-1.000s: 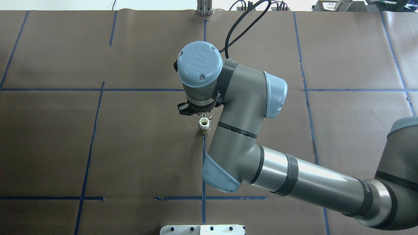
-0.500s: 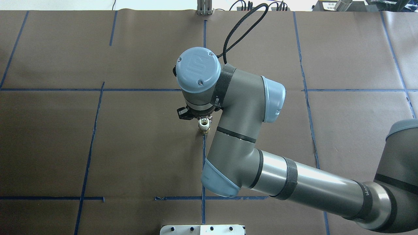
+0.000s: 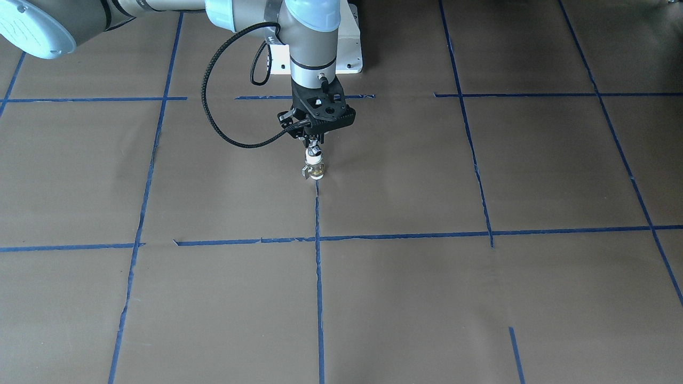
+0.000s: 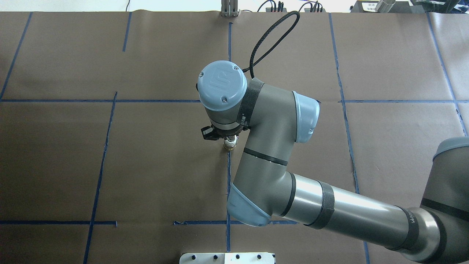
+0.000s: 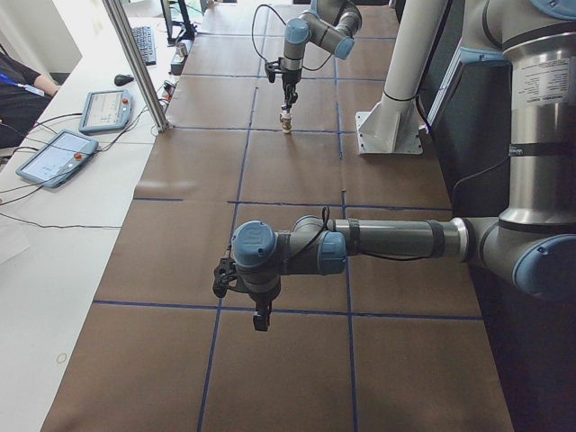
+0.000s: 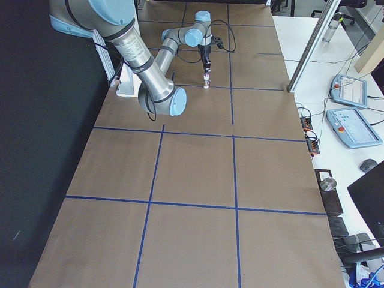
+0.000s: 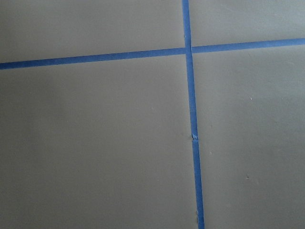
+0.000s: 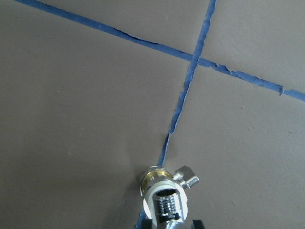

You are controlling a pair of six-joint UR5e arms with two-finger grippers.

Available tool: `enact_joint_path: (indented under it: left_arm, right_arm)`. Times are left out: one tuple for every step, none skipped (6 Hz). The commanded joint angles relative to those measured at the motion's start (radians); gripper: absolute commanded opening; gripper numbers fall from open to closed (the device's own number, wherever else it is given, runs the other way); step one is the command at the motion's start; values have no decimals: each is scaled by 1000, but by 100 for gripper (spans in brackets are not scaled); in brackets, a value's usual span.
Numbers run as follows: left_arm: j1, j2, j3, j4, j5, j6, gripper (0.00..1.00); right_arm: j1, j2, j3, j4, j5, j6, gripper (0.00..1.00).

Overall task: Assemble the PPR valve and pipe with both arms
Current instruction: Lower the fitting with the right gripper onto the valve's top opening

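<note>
A long table (image 4: 73,165) covered in brown paper fills most of the scene, and blue tape lines (image 3: 405,234) divide it into large squares. Along its far side, away from the robot, runs a white desk (image 5: 81,207) with two handheld control tablets (image 5: 56,155), a keyboard (image 5: 144,40) and a slanted metal post (image 5: 135,63). A seated person (image 5: 18,90) shows only at the edge. The right arm (image 4: 278,161) reaches in from the right to the middle of the table, with its wrist pointing straight down and a black cable (image 3: 213,101) looping off it. The left arm (image 5: 387,241) stretches low over the table's left end, well apart from the parts. A white base plate (image 3: 349,48) lies on the robot's side of the table. The left gripper (image 5: 261,317) hangs pointing down over bare paper, and I cannot tell how far its fingers are open. The right gripper (image 3: 315,143) has its fingers closed on the pipe (image 8: 167,207), a small chrome threaded piece held upright. Right under it, the valve (image 3: 315,168) stands upright on a blue tape line near the table's centre, white body on top, brass band (image 8: 153,172) at the base and a little lever (image 8: 187,176) sticking out sideways. The pipe's threaded end sits at the valve's open top. I cannot tell whether it is seated inside.
</note>
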Motion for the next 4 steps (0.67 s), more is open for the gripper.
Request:
enact_joint_path:
  left_arm:
    - [-1, 0, 0, 0, 1, 0, 100]
    - [0, 0, 0, 0, 1, 0, 100]
    - [0, 0, 1, 0, 1, 0, 100]
    - [-1, 0, 0, 0, 1, 0, 100]
  right_arm:
    - [-7, 4, -3, 0, -4, 0, 0]
    - [-12, 7, -6, 1, -6, 3, 0]
    - [-20, 5, -10, 1, -7, 5, 0]
    - [-20, 4, -12, 3, -7, 5, 0]
